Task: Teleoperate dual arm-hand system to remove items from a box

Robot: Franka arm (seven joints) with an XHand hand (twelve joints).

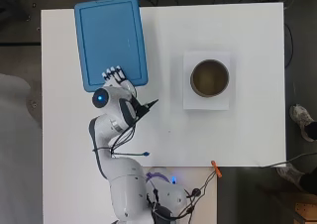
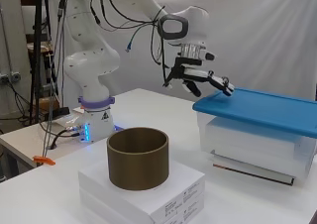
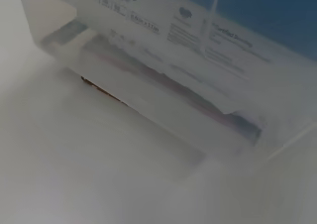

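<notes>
Now the robot hand (image 2: pixel 200 78), fingers spread and holding nothing, hovers at the blue lid's (image 1: pixel 111 39) near edge, so lifting that lid off the clear box (image 2: pixel 257 147) seems next.

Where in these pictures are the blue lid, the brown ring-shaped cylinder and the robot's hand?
blue lid (image 1: pixel 110 35): overhead view, middle of its flat top.
brown cylinder (image 2: pixel 137 170): side view, outer wall facing the camera.
hand (image 2: pixel 197 76): side view, back of the hand, fingers stretched toward the lid's edge.
</notes>
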